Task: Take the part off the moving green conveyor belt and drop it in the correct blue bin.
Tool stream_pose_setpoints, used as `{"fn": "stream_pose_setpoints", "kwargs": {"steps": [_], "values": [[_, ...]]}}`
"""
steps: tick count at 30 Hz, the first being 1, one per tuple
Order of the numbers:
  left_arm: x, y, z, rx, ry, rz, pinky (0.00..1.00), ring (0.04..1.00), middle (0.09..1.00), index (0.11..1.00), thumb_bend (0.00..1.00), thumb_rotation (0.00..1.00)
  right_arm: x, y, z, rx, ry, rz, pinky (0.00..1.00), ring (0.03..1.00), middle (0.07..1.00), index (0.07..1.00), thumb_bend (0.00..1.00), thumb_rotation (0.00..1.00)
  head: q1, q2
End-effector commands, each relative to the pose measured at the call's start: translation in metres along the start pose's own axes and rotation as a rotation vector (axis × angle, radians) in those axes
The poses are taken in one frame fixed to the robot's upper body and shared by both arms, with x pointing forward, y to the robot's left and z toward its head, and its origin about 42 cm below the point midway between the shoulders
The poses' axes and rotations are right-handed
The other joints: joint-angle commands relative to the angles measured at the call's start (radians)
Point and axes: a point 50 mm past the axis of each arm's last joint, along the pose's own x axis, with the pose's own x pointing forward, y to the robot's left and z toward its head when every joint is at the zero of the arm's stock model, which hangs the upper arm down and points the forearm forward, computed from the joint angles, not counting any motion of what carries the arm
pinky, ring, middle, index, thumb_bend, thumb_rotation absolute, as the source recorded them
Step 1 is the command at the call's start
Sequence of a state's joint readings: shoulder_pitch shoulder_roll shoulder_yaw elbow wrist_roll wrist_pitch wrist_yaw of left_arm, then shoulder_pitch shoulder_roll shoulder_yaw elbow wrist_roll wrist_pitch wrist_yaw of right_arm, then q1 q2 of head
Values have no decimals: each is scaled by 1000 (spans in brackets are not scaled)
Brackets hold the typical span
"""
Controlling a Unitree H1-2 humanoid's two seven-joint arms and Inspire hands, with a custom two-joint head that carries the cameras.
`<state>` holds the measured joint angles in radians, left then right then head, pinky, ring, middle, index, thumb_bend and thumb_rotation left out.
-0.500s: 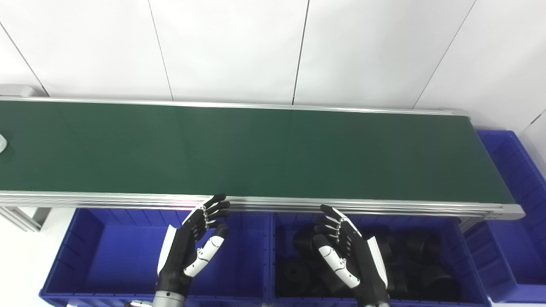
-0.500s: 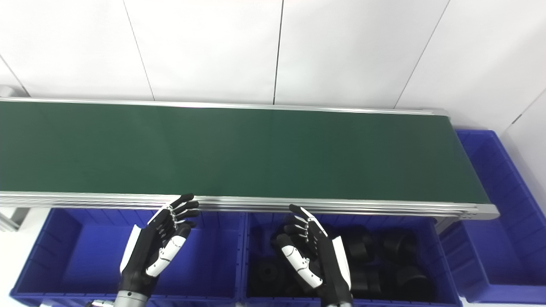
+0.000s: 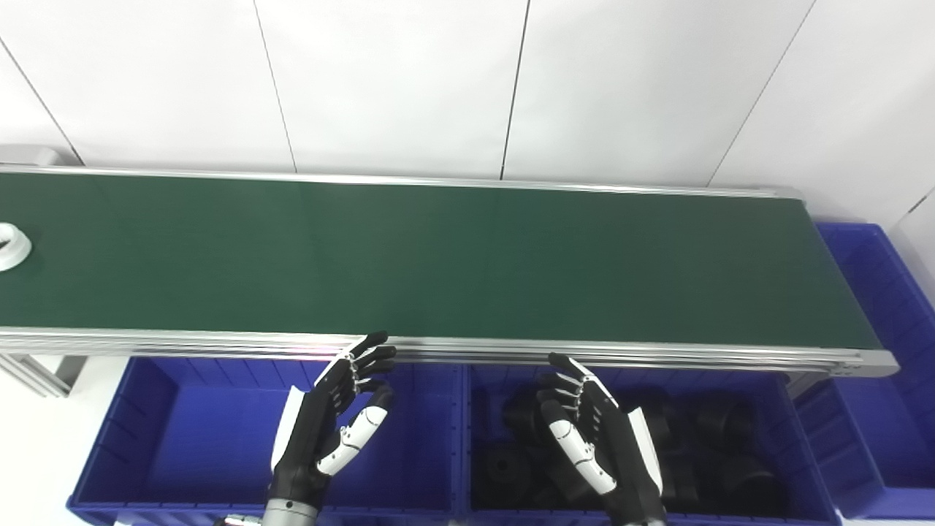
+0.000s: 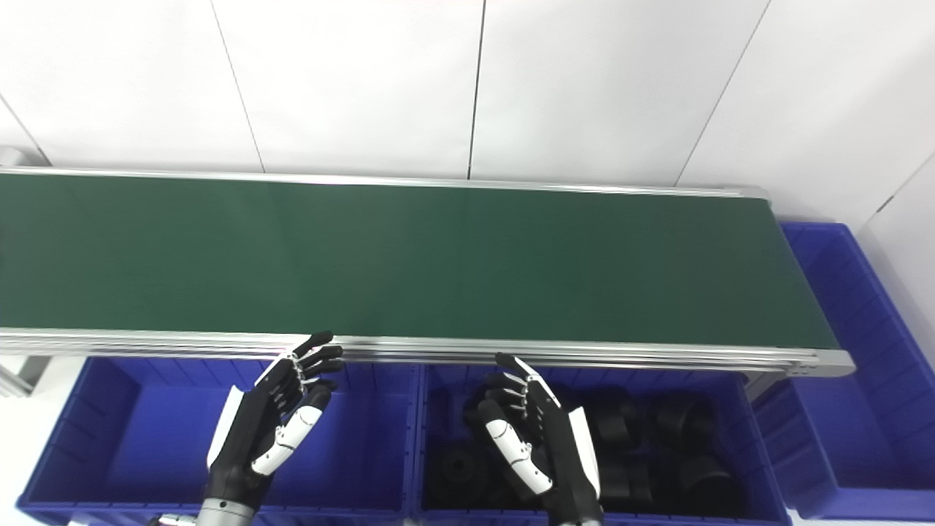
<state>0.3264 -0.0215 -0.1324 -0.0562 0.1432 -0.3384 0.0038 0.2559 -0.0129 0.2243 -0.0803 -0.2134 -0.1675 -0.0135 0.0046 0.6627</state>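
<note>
White part has come further in along the green conveyor belt since half a second ago: then only a sliver at the left edge of the left eye view, now most of a ring shape shows, left side cut off by the frame. It does not show in the right eye view. Hands barely changed.

Left hand: fingers spread and nearly straight, thumb apart, holding nothing. Fingertips sit just at the belt's near aluminium rail; cannot tell if they touch it. Below the palm is the left blue bin, interior bare blue as far as visible.

Right hand: fingers also apart, slightly curled, empty. Tips just short of the same rail. Hand hangs over the middle blue bin, which holds black parts; dark on dark, so their shapes are hard to make out, and the hand hides several.

White part is far to the left of both hands, on the belt, well apart from the left fingertips.

Third blue bin is off the belt's right end, well right of the right fingers, cut off by the frame; contents not visible. Both wrists are cut off at the bottom edge.
</note>
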Motion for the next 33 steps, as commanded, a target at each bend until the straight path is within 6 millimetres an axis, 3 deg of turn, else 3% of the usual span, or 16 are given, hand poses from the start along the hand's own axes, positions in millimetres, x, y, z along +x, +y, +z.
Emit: {"fn": "stream_pose_setpoints", "kwargs": {"steps": [1,9,13,14,15,16,17,18,19,20,22,23,25,33], "values": [[5,0,7,-9,-41,3,674,746,784,834,578,661,5,-1,11,11,-95,-14,628,706,760,838,499,703,0,0],[5,-1,8,-7,-41,3,680,752,788,837,551,652,4,-2,11,8,-94,-16,632,706,760,837,501,695,5,-3],[5,-3,6,-9,-42,1,679,752,790,837,557,656,3,-4,8,6,-89,-16,636,708,761,837,503,701,57,-28],[5,-5,5,-14,-40,0,676,751,790,836,568,660,3,-6,7,9,-91,-14,639,712,765,839,491,696,102,-49],[5,-6,4,-18,-39,0,670,748,788,834,588,665,2,-6,6,11,-93,-12,644,719,771,842,468,684,102,-49],[4,-8,2,-16,-39,0,659,740,782,830,602,663,2,-8,4,12,-95,-13,643,721,772,844,458,686,157,-83],[4,-9,1,-15,-40,0,657,738,781,829,603,662,1,-9,2,13,-96,-14,642,721,772,844,457,688,157,-83],[4,-12,0,-9,-41,0,652,734,779,827,607,659,1,-11,0,12,-97,-16,641,720,771,844,457,692,212,-119],[4,-13,-1,-4,-42,-1,644,728,774,822,616,657,1,-12,-1,11,-97,-16,635,717,769,845,457,702,212,-119],[4,-15,-3,-2,-39,0,639,725,771,820,621,655,1,-13,-3,9,-100,-16,632,716,768,846,457,707,253,-148],[5,-18,-6,2,-34,2,623,711,755,796,647,589,2,-15,-7,4,-107,-16,624,707,761,849,394,700,289,-177],[5,-19,-7,3,-32,3,621,709,754,793,647,582,2,-16,-9,2,-111,-16,623,706,760,849,390,700,289,-177],[7,-20,-9,1,-26,9,611,701,748,782,659,554,4,-17,-13,1,-112,-17,617,702,758,851,368,709,320,-216],[11,-19,-14,-5,-35,11,601,690,736,759,746,515,8,-14,-18,-3,-96,-14,622,711,769,868,265,728,324,-241]]}}
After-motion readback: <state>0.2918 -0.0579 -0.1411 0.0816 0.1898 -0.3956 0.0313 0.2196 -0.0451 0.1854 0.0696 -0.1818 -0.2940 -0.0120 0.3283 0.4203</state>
